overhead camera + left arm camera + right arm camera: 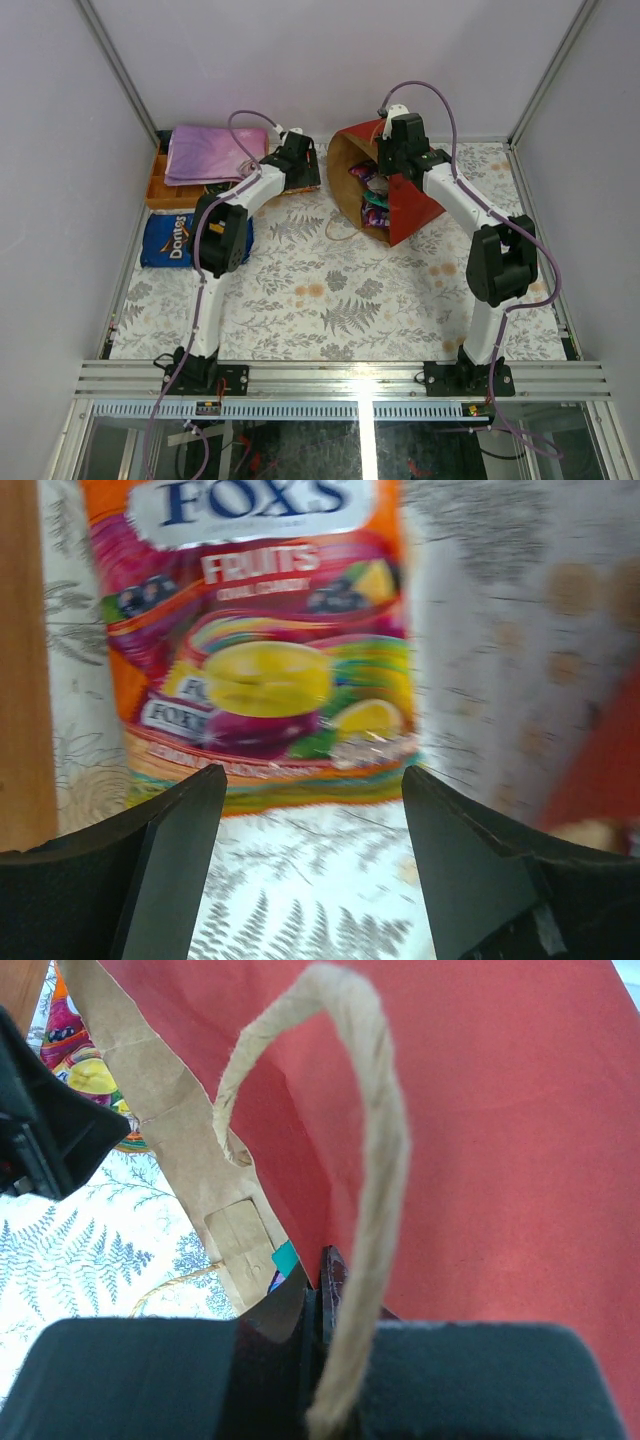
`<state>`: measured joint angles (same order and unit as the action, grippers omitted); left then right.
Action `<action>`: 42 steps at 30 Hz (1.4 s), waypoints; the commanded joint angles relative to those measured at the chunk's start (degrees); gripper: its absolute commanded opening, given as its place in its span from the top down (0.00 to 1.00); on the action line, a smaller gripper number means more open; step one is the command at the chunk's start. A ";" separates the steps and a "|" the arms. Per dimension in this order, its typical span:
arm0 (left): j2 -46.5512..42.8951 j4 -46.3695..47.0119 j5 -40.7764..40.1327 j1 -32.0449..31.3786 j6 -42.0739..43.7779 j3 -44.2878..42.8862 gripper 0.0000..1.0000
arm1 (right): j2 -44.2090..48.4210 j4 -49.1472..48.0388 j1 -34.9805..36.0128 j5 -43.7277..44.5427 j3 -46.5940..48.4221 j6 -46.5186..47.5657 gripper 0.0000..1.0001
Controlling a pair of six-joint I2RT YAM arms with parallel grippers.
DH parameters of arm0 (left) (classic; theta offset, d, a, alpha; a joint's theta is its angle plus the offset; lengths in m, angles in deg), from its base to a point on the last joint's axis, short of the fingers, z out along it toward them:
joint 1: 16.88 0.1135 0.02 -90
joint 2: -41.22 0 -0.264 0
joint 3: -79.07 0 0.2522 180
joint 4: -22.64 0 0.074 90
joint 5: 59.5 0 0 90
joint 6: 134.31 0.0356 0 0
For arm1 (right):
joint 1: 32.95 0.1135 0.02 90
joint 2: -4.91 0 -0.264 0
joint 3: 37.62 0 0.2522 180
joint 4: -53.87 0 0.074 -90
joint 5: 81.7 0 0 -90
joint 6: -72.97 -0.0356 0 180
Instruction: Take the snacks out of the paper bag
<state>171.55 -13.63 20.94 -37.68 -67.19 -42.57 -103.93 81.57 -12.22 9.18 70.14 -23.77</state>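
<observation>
The left end effector (312, 780) is hanging with its fingers apart over an orange Fox's packet (265, 670), which is lying flat on the table (500, 630). The right end effector (318, 1280) is squeezing shut on the rim of the red paper bag (410, 205), which is lying tipped on its side with more snacks (372, 200) showing inside.

High overview, two close wrist views.
The top camera looks down from above and behind the near edge over the whole table (330, 290). The left wrist camera hangs close above the Fox's packet (270, 630), slightly left of centre; the right wrist camera sits tight against the paper bag (500, 1110), glimpsing that packet too.
</observation>
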 commanded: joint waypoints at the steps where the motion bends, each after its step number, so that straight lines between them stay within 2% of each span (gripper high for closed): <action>1: 2.91 0.92 -7.29 0.64 -0.68 -3.16 0.29 | -0.33 -1.88 0.28 -3.01 3.51 -2.02 1.00; 14: 12.88 -6.21 -3.92 4.97 -1.50 -12.27 0.27 | -1.62 -0.69 0.32 -3.71 5.21 -2.38 1.00; 24: 10.82 -9.01 -5.95 9.22 -2.21 -11.46 0.28 | -1.36 -0.64 0.34 -4.85 5.47 -2.42 1.00; 27: 3.68 -5.37 -5.42 8.76 -1.82 -6.37 0.27 | -0.98 -0.35 0.36 -5.34 5.74 -2.41 1.00; 30: -7.39 3.04 -4.53 5.93 -1.60 3.99 0.20 | -0.35 -0.29 0.36 -5.46 5.82 -2.21 1.00; 35: -23.36 15.93 5.72 -1.83 -8.79 21.87 0.13 | 0.19 0.01 0.36 -5.04 6.26 -1.83 1.00; 39: -24.75 20.99 10.44 -8.69 -13.76 26.30 0.14 | 1.17 -0.33 0.34 -4.69 5.41 -1.99 1.00; 42: -20.57 22.93 13.20 -11.55 -15.32 24.26 0.20 | 1.88 -0.78 0.33 -4.98 4.70 -2.58 1.00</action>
<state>145.10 2.44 27.96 -46.72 -77.85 -18.83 -105.83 83.21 -12.24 6.69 72.74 -24.84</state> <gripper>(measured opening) 0.835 0.018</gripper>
